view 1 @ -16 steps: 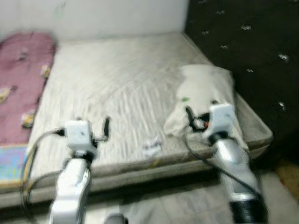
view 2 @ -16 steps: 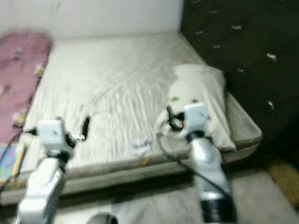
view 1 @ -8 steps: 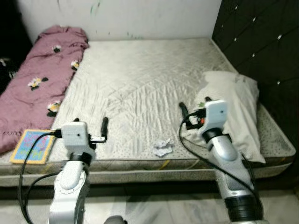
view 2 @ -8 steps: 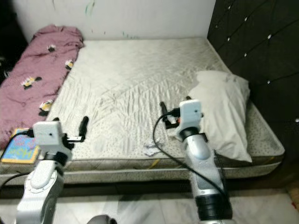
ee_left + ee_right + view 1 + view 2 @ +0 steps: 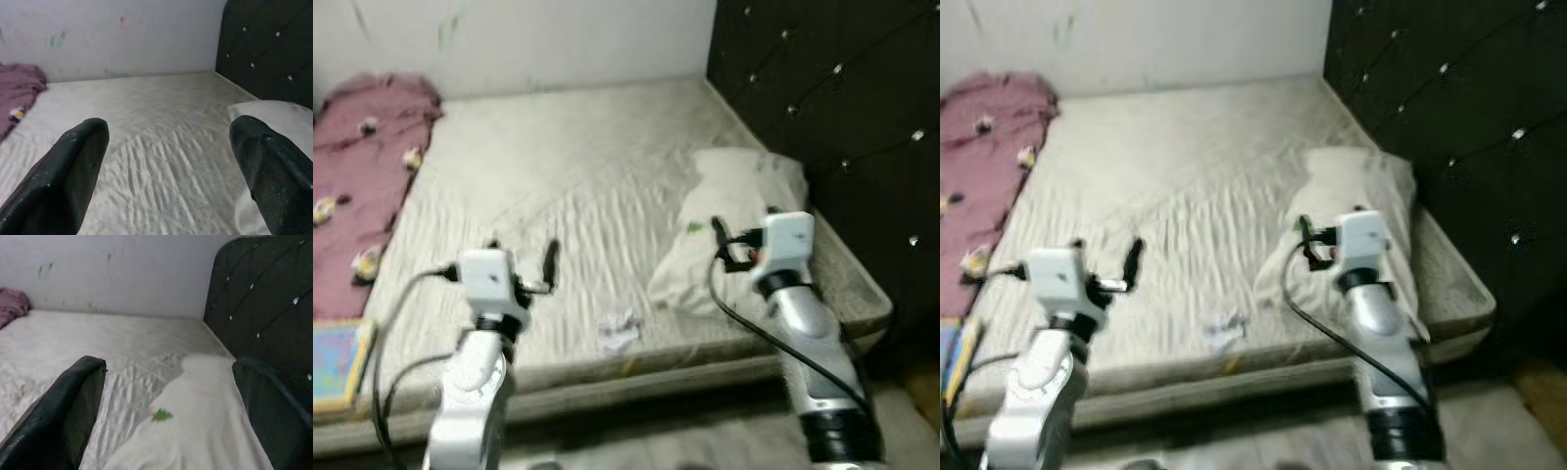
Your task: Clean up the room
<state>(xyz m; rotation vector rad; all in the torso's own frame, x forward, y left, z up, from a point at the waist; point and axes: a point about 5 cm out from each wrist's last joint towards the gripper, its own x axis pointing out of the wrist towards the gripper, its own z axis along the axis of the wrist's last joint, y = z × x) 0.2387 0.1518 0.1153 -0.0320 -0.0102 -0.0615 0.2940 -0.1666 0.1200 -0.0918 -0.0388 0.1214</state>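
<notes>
A crumpled white paper point(image 5: 620, 331) lies on the mattress point(image 5: 578, 166) near its front edge, between my two arms. A white pillow point(image 5: 734, 211) rests at the right by the headboard, with a small green scrap point(image 5: 162, 415) on it. My left gripper point(image 5: 524, 253) is open over the front left of the bed, to the left of the paper, holding nothing. My right gripper point(image 5: 742, 227) is open above the pillow's near end, also holding nothing. In the wrist views the left fingers point(image 5: 63, 181) and right fingers point(image 5: 68, 406) stand wide apart.
A pink flowered blanket point(image 5: 362, 166) lies along the bed's left side, with a colourful book point(image 5: 335, 357) at its near end. A dark tufted headboard point(image 5: 822, 117) stands on the right and a white wall point(image 5: 538, 39) behind. Grey floor lies before the bed.
The whole picture has shifted and blurred, so the camera has moved. Both arms keep the same open pose over the bed, and the paper and pillow lie as before.
</notes>
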